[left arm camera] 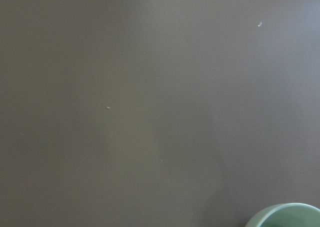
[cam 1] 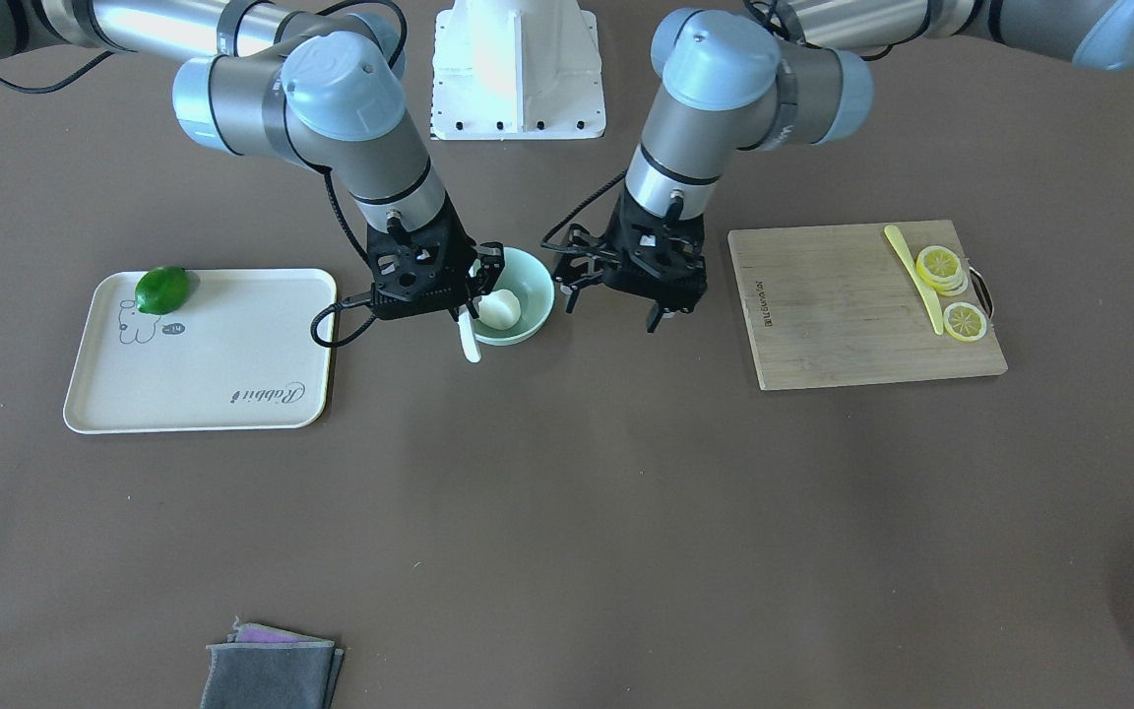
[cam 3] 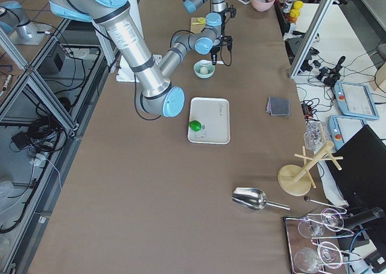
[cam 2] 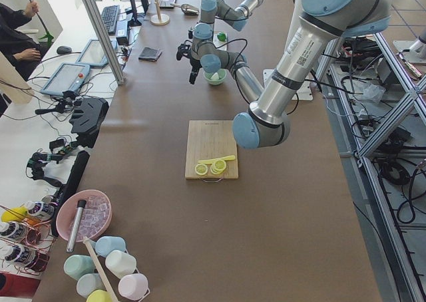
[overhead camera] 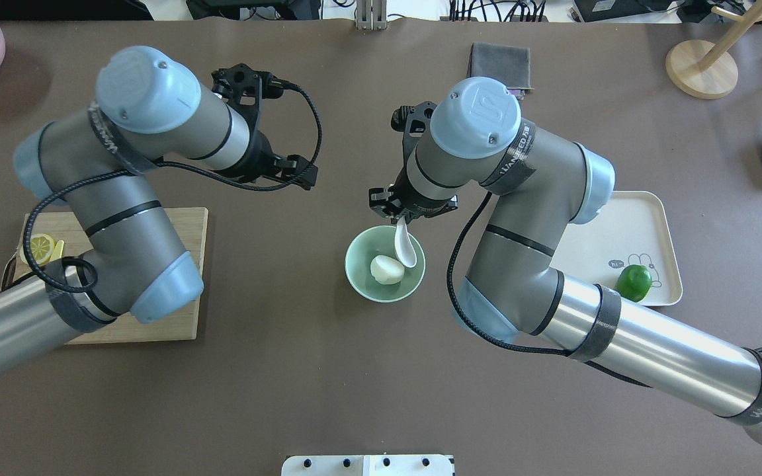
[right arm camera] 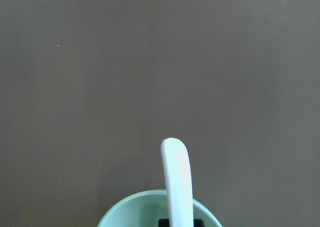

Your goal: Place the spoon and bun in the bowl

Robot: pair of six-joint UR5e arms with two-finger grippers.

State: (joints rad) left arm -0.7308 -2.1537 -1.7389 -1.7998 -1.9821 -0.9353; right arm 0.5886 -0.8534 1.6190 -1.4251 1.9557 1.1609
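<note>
The pale mint-green bowl (cam 1: 538,273) (overhead camera: 355,266) stands mid-table between the two arms. The white bun (cam 1: 500,308) (overhead camera: 386,270) lies inside it. My right gripper (cam 1: 466,313) (overhead camera: 399,217) is shut on the white spoon (cam 1: 470,342) (overhead camera: 405,246). The spoon's scoop hangs inside the bowl beside the bun, and its handle sticks out past the rim. In the right wrist view the spoon (right arm camera: 176,177) rises over the bowl's rim (right arm camera: 127,212). My left gripper (cam 1: 613,303) (overhead camera: 298,173) is open and empty, beside the bowl. The left wrist view shows only the bowl's edge (left arm camera: 287,214).
A cream tray (cam 1: 232,384) with a green lime (cam 1: 162,290) lies on my right arm's side. A wooden cutting board (cam 1: 843,325) with lemon slices (cam 1: 941,264) and a thin yellow-green knife (cam 1: 913,279) lies on my left arm's side. A grey cloth (cam 1: 272,672) lies at the operators' edge.
</note>
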